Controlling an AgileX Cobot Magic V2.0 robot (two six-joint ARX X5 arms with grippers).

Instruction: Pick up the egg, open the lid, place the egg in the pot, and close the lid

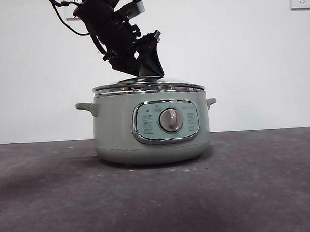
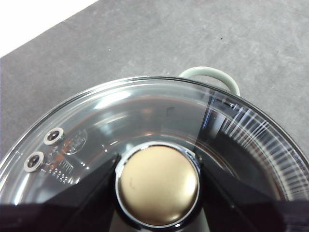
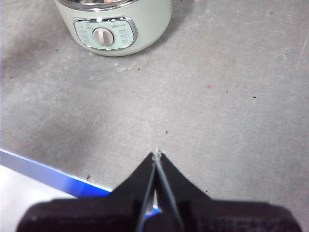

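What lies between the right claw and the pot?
Only bare grey table lies between the right claw, shut and empty, and the pot. The right wrist view shows this stretch.

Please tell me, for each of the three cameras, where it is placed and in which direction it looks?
Front view: low at table height, looking level at the pot; the left gripper holds the lid's knob.
Left wrist view: straight down on the lid's knob, a jaw on either side.
Right wrist view: above the table, away from the pot; right gripper shut, empty.
Shared: every view shows the pot.
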